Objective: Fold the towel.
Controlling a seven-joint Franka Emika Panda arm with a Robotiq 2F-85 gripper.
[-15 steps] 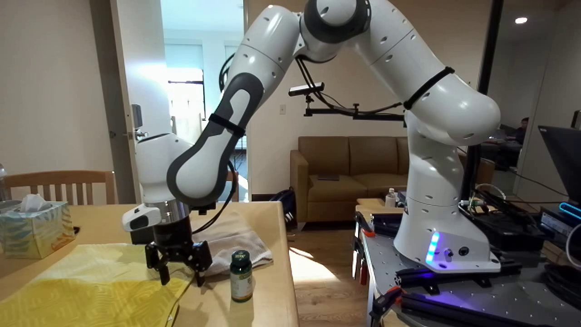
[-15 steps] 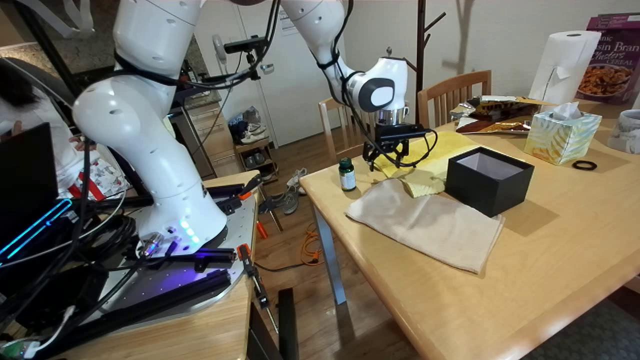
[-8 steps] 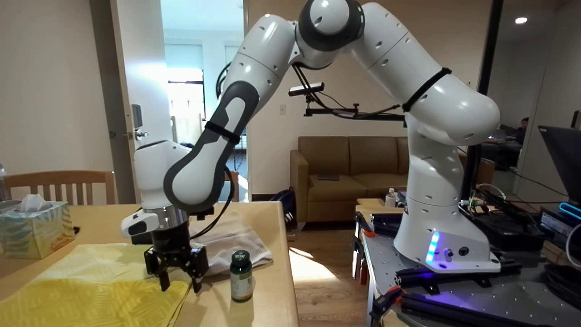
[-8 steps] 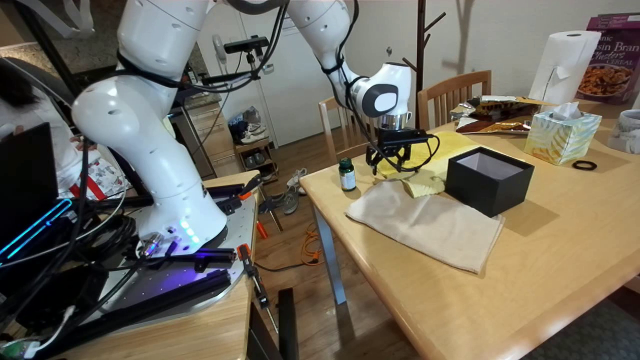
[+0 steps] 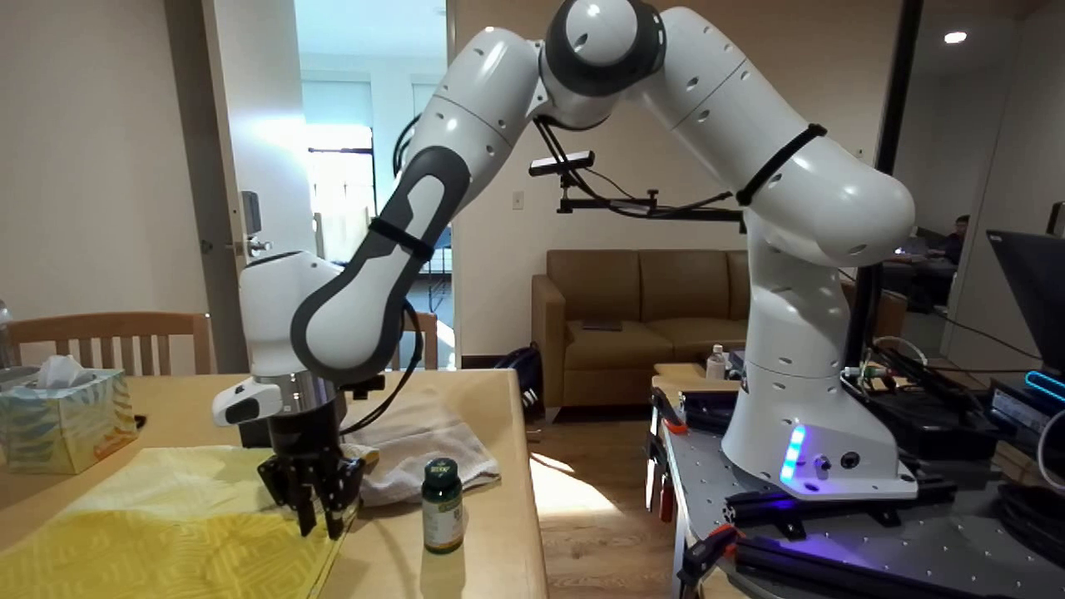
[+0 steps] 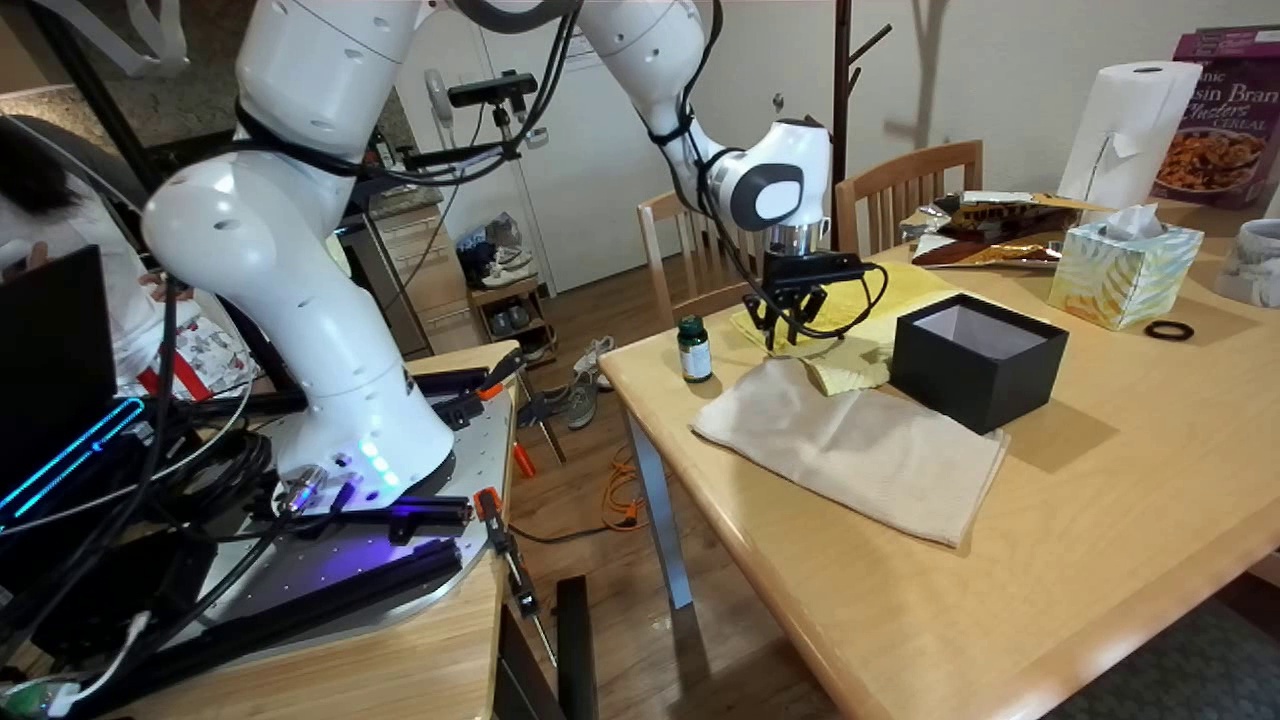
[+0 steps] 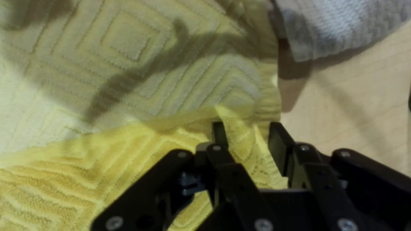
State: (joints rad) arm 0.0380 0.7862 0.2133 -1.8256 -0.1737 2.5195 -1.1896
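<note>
Looking at the large yellow towel (image 5: 179,541), lying on the surface (image 6: 1100,580) below the claw (image 7: 247,134). Can make out a pale stretch and a brighter one, parted in the wrist view by a slanting border, with a ridged pattern on both

Can see the claw pointing down at the towel's edge, with jaws partway apart. Can pick out yellow fabric in the gap between the fingers (image 7: 280,150), and bare surface just past the edge. Hard to say whether touching the fabric or hovering just above it

By the pale part of the towel, find a cream cloth (image 6: 855,455), spread out, meeting or slightly overlapped by a towel corner; unclear which. Right beside the cloth, see a black box (image 6: 960,380) with its grey inside showing. Near the rim of the surface, well apart from the box, note a dark green bottle (image 5: 443,506), upright and white-labelled

Farther along in an exterior view, notice a patterned tissue box (image 6: 1125,275) with a tissue (image 6: 1133,223) sticking up, a black ring (image 6: 1172,337) lying beside it, shiny packaging (image 6: 990,228), an upright paper towel roll (image 6: 1130,130) and, behind the roll, a purple cereal box (image 6: 1215,150). Spot a brown sofa (image 5: 599,287) in the background of an exterior view
</note>
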